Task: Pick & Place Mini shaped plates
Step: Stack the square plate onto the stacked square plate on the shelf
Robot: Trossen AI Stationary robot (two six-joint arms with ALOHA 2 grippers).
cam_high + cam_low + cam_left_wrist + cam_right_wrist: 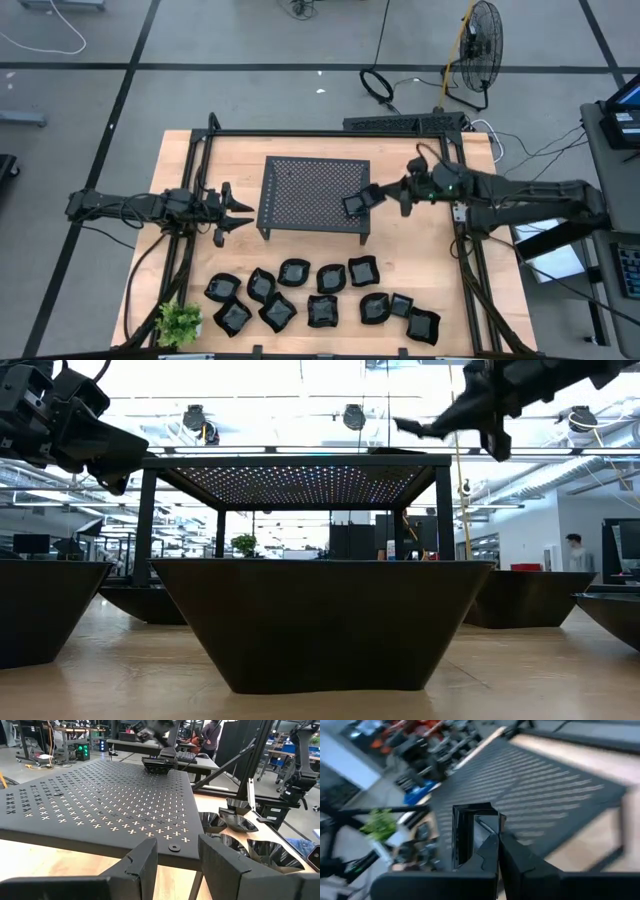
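A black perforated rack [315,195] stands mid-table. My right gripper [372,198] is over the rack's right part, shut on a small square glossy black plate [356,204]. The plate also shows in the left wrist view [159,765] and in the right wrist view [472,835]. In the low view my right gripper [440,425] is a little above the rack's top [300,458]. My left gripper [238,210] is open and empty, level, just left of the rack's left edge [172,847]. Several more mini plates [320,295] rest on their bases on the table near the front edge. My right gripper pinches one edge of the square plate's rim [487,837] between its two fingers. The fingers [512,857] come from the table's right side, slanting down. The plate is over the rack's right part; whether it touches the rack's top I cannot tell.
A small green plant [180,322] stands at the near left corner. A black frame [330,132] runs around the table, with posts at left and right. Bare wood shows between the rack and the row of plates.
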